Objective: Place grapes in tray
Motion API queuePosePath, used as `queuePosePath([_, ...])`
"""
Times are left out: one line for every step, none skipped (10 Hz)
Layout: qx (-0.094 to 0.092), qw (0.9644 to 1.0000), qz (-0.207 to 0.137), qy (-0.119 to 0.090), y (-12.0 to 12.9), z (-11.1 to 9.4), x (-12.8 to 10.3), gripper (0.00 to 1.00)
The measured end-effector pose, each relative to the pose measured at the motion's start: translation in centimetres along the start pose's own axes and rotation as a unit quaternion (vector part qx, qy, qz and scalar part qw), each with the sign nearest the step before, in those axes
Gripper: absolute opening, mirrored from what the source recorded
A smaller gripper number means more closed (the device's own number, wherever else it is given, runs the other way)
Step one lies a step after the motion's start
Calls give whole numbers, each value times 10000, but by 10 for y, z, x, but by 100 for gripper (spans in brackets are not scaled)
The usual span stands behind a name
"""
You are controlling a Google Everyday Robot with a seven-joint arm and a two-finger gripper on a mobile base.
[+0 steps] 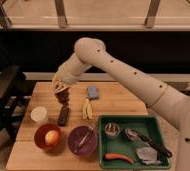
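Fingers [58, 83] clasp grapes [63, 95] hanging just beneath, well apart from tray [138, 118].

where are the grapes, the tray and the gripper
grapes [63, 96], camera view, middle of the cluster
tray [138, 118], camera view, far rim
gripper [60, 88], camera view, between the fingers, over the table's [115, 99] left side

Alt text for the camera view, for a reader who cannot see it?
The robot's gripper holds the grapes above the left part of a wooden table, well apart from the green tray at the picture's lower right. An orange-red bowl and a purple bowl sit left of the tray.
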Motion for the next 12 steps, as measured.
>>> queuePosePath([52, 9995, 257, 160, 16, -17, 18, 0])
queuePosePath([88, 9984, 478, 284, 30, -29, 33, 0])
queuePosePath([126, 9968, 678, 398, 44, -42, 47, 0])
queuePosePath([164, 9944, 903, 520, 61, -55, 60, 0])
queuePosePath([195, 9904, 1185, 681, 82, -70, 74, 0])
queuePosePath([216, 9871, 1384, 781, 98, -79, 84, 0])
queuePosePath([246, 9810, 1686, 930, 121, -94, 97, 0])
queuePosePath([265, 9746, 1955, 1059, 143, -107, 108, 0])
queuePosePath([278, 9677, 2210, 1177, 164, -119, 117, 0])
queuePosePath([296, 9595, 2481, 1304, 187, -131, 125, 0])
queuePosePath([321, 9506, 2745, 1416, 210, -143, 132, 0])
queuePosePath([355, 9400, 3030, 1530, 235, -155, 139, 0])
